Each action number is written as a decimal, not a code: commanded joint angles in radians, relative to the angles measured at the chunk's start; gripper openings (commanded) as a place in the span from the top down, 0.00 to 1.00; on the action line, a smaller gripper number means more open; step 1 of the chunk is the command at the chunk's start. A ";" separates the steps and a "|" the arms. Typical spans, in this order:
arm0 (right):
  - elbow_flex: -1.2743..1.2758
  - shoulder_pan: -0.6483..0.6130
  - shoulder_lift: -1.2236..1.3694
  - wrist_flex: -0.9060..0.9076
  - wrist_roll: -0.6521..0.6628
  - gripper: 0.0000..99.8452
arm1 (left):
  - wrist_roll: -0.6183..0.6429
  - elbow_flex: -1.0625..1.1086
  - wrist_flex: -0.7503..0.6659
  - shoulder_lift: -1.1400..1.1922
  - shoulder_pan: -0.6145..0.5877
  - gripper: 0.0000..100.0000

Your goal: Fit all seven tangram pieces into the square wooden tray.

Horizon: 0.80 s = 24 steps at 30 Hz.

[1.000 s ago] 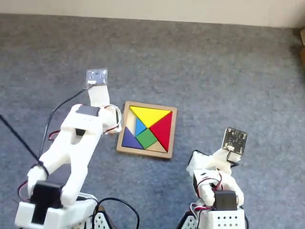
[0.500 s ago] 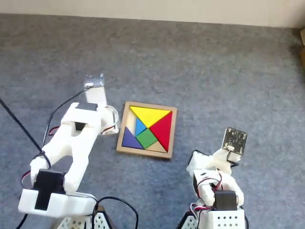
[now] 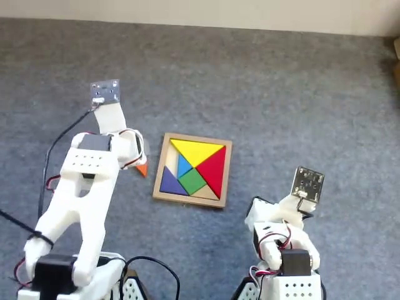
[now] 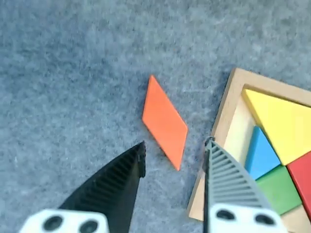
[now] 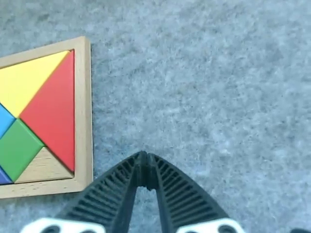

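Orange parallelogram piece [image 4: 164, 121] lies just ahead of wide-spread left hand [image 4: 175, 144], beside square wooden tray [image 4: 226, 104], long axis slanting across gap; right hand [image 5: 144, 158] closed, farther.

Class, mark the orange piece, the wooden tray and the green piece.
orange piece [image 4: 165, 127], left wrist view, middle of its face.
wooden tray [image 3: 228, 172], high view, its right rim.
green piece [image 5: 18, 149], right wrist view, its centre.

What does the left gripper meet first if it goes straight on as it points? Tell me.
Most likely the orange parallelogram, lying flat on the carpet right in front of the open left gripper, beside the wooden tray. Depth is unclear.
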 commanded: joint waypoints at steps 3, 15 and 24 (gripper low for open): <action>0.119 0.012 -0.010 0.001 0.012 1.00 | 0.008 -0.027 -0.078 0.091 0.027 0.80; 0.119 0.012 -0.010 0.001 0.012 1.00 | 0.006 -0.153 -0.015 0.380 -0.033 0.80; 0.119 0.012 -0.010 0.001 0.012 1.00 | -0.002 -0.236 0.213 0.378 -0.079 0.80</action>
